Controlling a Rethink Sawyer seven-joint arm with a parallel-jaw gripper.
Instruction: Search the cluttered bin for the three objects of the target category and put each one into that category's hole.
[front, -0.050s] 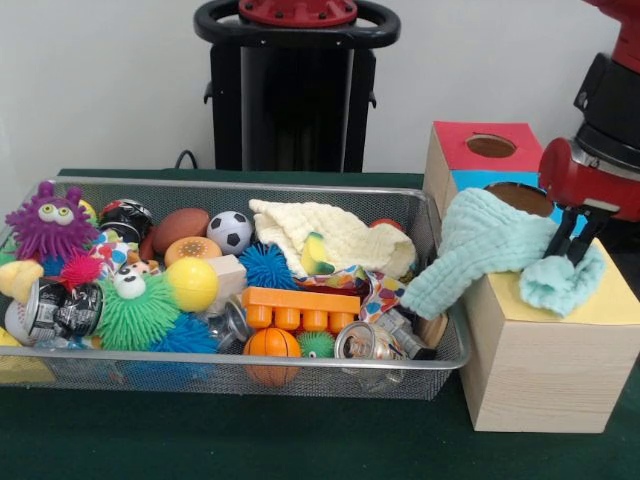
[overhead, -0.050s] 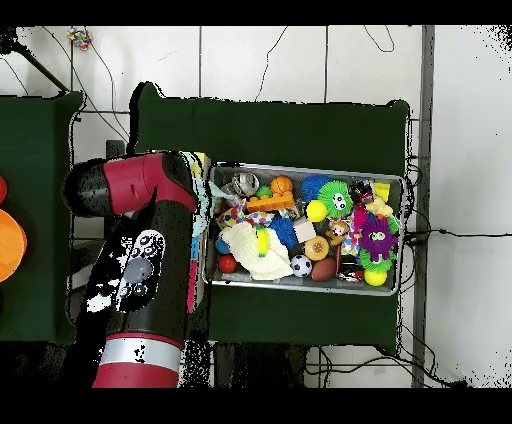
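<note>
A mint-green cloth (front, -0.050s: 480, 245) lies draped over the wooden box (front, -0.050s: 545, 350), reaching from the bin's right rim across to the box's yellow part. My gripper (front, -0.050s: 580, 254) hangs over that yellow part, shut on the cloth's bunched right end (front, -0.050s: 562, 283). The cloth partly covers the hole in the blue section (front, -0.050s: 522, 196). The hole in the red section (front, -0.050s: 491, 146) is uncovered. A cream cloth (front, -0.050s: 335, 238) (overhead, -0.050s: 256, 252) and a patterned cloth (front, -0.050s: 376, 291) lie in the wire bin (front, -0.050s: 440, 352). In the overhead view my arm (overhead, -0.050s: 150, 250) hides the gripper and the box.
The bin (overhead, -0.050s: 305, 284) holds a purple spiky toy (front, -0.050s: 50, 225), a soccer ball (front, -0.050s: 231, 231), an orange brick (front, -0.050s: 300, 308), a small basketball (front, -0.050s: 272, 343), crushed cans (front, -0.050s: 370, 342) and spiky balls. Green cloth covers the table.
</note>
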